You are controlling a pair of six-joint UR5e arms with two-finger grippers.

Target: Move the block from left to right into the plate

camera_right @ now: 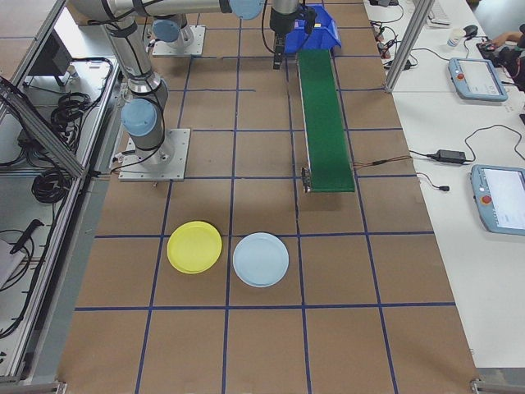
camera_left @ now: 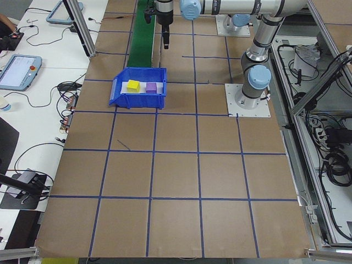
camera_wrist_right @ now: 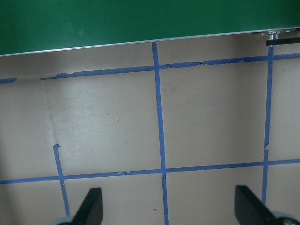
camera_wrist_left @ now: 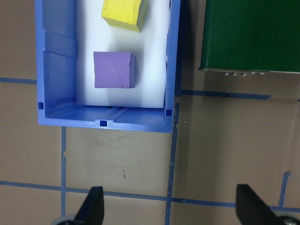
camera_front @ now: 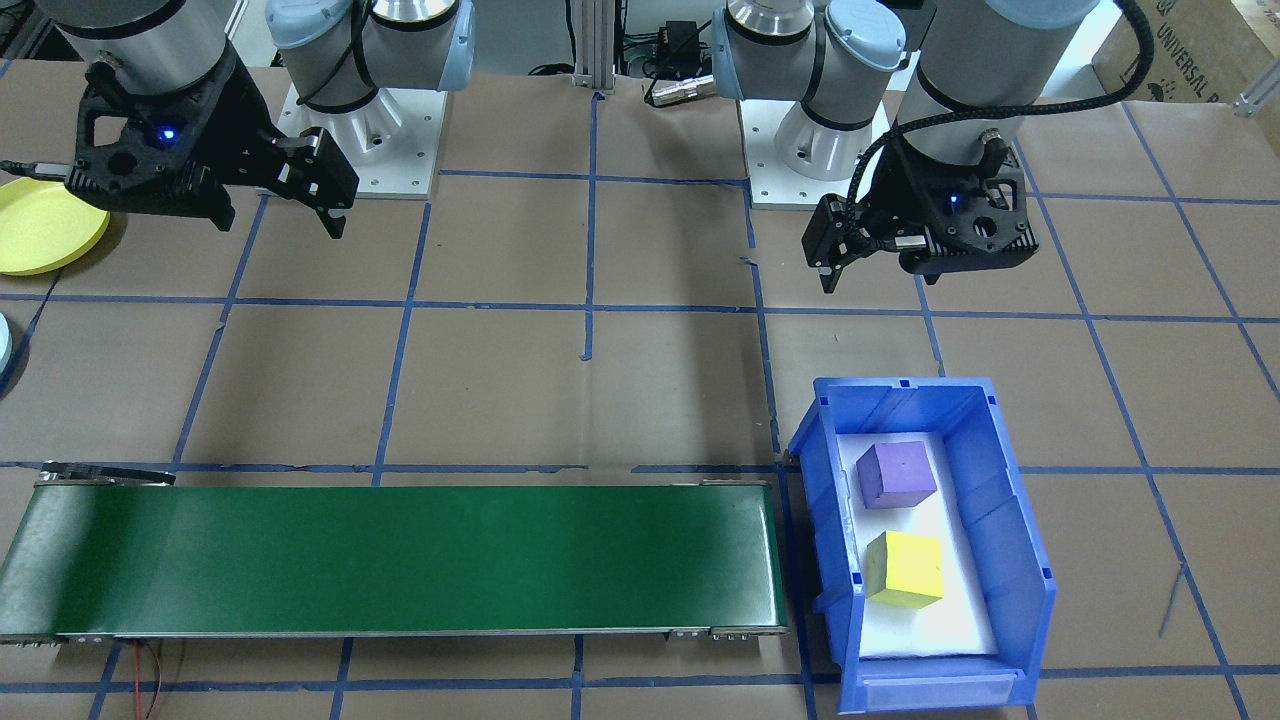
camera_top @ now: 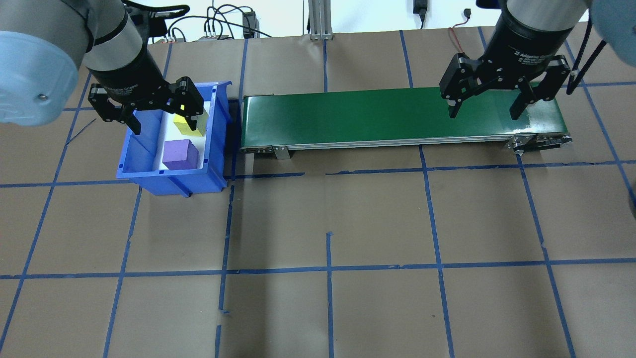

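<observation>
Both end effectors empty, fingers apart: left end effector (camera_top: 154,109) above table just beside blue plastic bin (camera_top: 136,164) w/ purple foam cube (camera_top: 180,154) & yellow foam cube (camera_wrist_left: 123,14). Round yellow plate (camera_right: 194,246) well apart. Risk: fingers snag bin wall, or clip neighbouring cube.

A cardboard box (camera_front: 1185,50) at the table's edge reads "UNIVERSAL"; the end effectors' small lettering reads "Adaptive Gripper".

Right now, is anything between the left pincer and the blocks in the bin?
Nothing visible. The open left pincer hangs just off the corner of the blue plastic bin, whose top is open over the purple cube and yellow cube.
</observation>
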